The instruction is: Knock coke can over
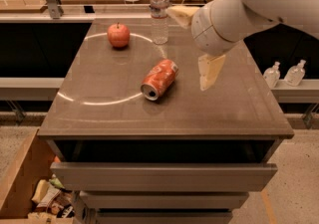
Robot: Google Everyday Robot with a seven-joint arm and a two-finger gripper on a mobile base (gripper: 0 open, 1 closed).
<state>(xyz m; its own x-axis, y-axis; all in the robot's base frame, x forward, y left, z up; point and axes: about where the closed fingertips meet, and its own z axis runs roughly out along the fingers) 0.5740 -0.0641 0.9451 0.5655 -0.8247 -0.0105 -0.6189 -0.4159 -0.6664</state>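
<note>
The coke can [159, 79] is a red-orange can with white lettering. It lies on its side near the middle of the grey-brown counter top [104, 113], its silver end facing the front left. My gripper [188, 48] hangs above the counter to the right of the can and a little behind it, apart from it. It is open and empty: one cream finger [210, 70] points down at the counter, the other [181, 15] sticks out to the back left near the water bottle.
A red apple [118, 35] sits at the back left of the counter. A clear water bottle [159, 14] stands at the back middle. Two small bottles [284, 73] stand on a shelf to the right. Drawers are open below the counter's front edge.
</note>
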